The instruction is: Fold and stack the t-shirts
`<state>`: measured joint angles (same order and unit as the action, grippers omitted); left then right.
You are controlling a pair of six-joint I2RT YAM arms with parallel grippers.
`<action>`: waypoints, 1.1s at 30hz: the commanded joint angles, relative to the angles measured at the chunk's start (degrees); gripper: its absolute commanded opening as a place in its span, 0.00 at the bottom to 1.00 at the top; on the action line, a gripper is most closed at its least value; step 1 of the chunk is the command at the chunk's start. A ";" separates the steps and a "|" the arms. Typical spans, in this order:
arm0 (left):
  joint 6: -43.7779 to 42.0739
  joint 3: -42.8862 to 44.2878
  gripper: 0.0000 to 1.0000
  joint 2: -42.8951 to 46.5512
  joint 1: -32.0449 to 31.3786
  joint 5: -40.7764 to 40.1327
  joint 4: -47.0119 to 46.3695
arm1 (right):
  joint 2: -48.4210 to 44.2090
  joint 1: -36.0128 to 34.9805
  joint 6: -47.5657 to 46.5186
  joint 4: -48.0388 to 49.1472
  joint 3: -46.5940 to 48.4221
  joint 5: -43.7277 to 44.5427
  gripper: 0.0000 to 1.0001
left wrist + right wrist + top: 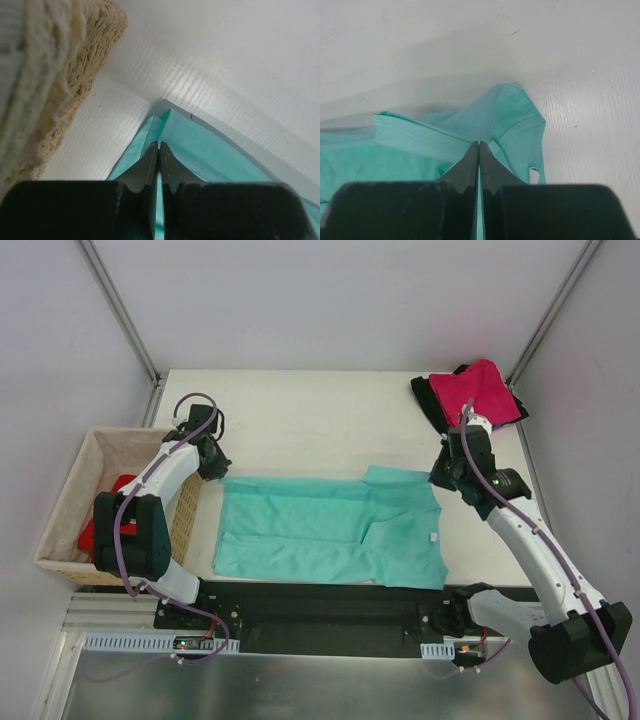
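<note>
The teal-green t-shirt point(320, 530) lies flat on the white table, partly folded lengthwise, with a sleeve doubled over at its upper right. My left gripper point(213, 465) is shut at the shirt's far left corner. In the left wrist view its tips point(159, 144) rest on the teal cloth point(210, 150), and teal shows between the jaws. My right gripper point(443, 478) is shut at the far right edge. In the right wrist view the teal hem point(415, 132) rises up to its tips point(479, 143). A magenta-pink t-shirt point(480, 390) lies folded on a black one point(428, 398) at the back right.
A tan wicker basket point(70, 480) with a cloth lining stands off the table's left edge, close beside my left arm, its wall near the gripper point(75, 60). A bright red t-shirt point(88, 537) lies inside it. Grey walls enclose the table.
</note>
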<state>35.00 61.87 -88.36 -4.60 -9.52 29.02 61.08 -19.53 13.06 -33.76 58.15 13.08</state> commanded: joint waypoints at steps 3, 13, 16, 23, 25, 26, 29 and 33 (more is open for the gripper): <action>1.21 -1.83 0.00 3.63 -0.32 -3.49 2.36 | -3.42 -3.32 1.35 -1.57 -2.95 3.35 0.01; 3.75 -5.96 0.00 4.77 -0.50 -2.88 2.80 | -6.94 -7.10 2.59 -3.15 -5.41 6.87 0.01; 4.37 -7.63 0.00 5.47 -0.76 -3.22 2.80 | -7.90 -8.15 2.94 -3.77 -5.94 7.40 0.01; 6.04 -10.54 0.00 8.46 -1.55 -4.10 2.80 | -10.63 -10.00 4.16 -5.44 -7.17 8.98 0.01; 6.22 -10.97 0.00 9.16 -1.64 -4.19 2.80 | -11.24 -10.79 4.69 -5.79 -7.87 9.42 0.01; 6.30 -11.15 0.00 9.34 -1.81 -4.71 2.89 | -11.51 -11.05 5.13 -6.14 -8.05 9.59 0.01; 6.39 -11.50 0.00 10.05 -1.90 -5.51 3.06 | -12.12 -12.46 5.83 -6.93 -8.84 10.65 0.01; 6.57 -11.50 0.00 10.31 -2.08 -5.95 3.42 | -13.09 -14.57 7.06 -7.73 -10.07 12.23 0.01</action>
<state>38.83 51.55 -79.85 -6.46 -12.69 28.73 49.63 -32.29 17.96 -39.44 49.21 22.17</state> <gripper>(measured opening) 0.008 0.011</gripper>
